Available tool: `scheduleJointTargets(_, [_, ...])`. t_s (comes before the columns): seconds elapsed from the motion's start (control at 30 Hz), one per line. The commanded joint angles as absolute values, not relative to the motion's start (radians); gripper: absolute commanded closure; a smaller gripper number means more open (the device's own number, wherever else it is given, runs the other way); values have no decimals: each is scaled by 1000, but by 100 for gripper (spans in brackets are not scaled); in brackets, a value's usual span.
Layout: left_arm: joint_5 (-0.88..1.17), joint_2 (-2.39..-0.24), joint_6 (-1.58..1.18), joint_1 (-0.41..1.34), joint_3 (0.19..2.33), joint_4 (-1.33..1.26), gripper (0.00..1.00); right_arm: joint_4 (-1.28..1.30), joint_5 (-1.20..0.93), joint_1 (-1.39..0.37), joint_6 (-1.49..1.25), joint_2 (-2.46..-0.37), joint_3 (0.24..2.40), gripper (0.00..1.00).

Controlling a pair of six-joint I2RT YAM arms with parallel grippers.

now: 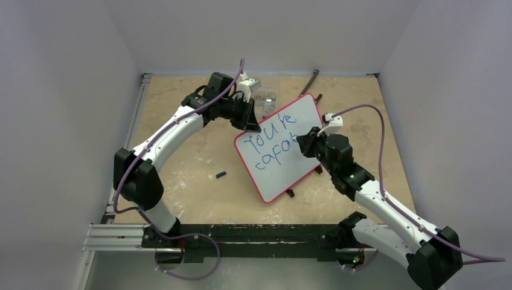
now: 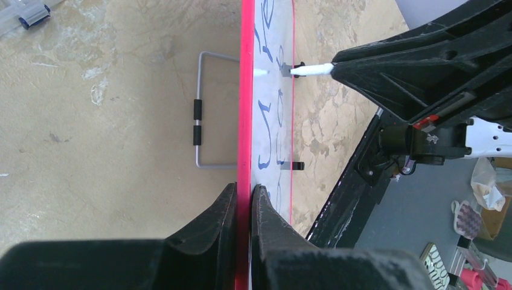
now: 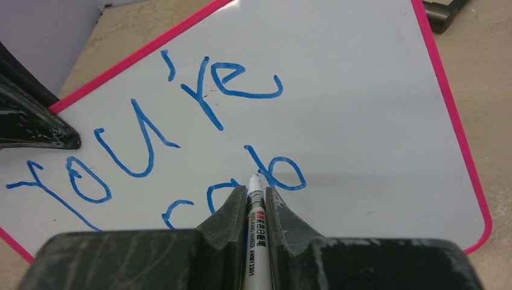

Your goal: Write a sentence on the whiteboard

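1. Blue ink so far: the sentence reads "You're" on the upper line and roughly "capab" on the line below. Both lines slant across the whiteboard, which stands propped on its black feet mid-surface, between the two arms.
2. Left end effector is closed on the board's red frame, seen edge-on in its wrist view with one finger on each face. Judgement: this clamp is the brace and must not slacken while the pen presses.
3. Right end effector is closed on a white marker, with the nib at the left side of the "b" bowl. Cannot tell whether the nib is actually in contact.
4. Step in hand, as I read it: finishing "capable", with "l" and "e" to come.
5. To do it well:
   - use light, even pressure, pushing square into the board so it does not pivot on its feet
   - follow the existing slant
   - match the letter height of "You're"
   - lift cleanly between strokes
6. White space to the right of the "b" looks ample, and the last word will likely fit on the same line.
7. Risk: the fingers trailing through fresh ink and smearing it.
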State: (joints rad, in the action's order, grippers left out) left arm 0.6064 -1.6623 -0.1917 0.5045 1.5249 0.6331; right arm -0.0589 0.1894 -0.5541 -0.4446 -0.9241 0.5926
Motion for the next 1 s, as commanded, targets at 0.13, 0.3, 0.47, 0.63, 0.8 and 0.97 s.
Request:
scheduleJointTargets(0.13, [526,-1637,-147,495,1531,598,100,-42,257,-555,-427,-854,659,100])
scheduleJointTargets(0.3, [526,-1635,-146,495,1529,598,100,-43,340,-555,-402,-912,693,100])
scheduleJointTargets(0.47, [529,-1636,-146,495,1530,599,100,-67,365,-552,-385,-969,721,100])
scheduleJointTargets(0.63, [529,-1637,-144,495,1529,599,100,-90,365,-548,-379,-1003,747,100])
scheduleJointTargets(0.8, [531,-1637,-143,495,1530,600,100,-100,372,-545,-371,-1034,771,100])
scheduleJointTargets(0.97, [531,-1637,-143,495,1529,600,100,-109,374,-540,-371,-1055,767,100])
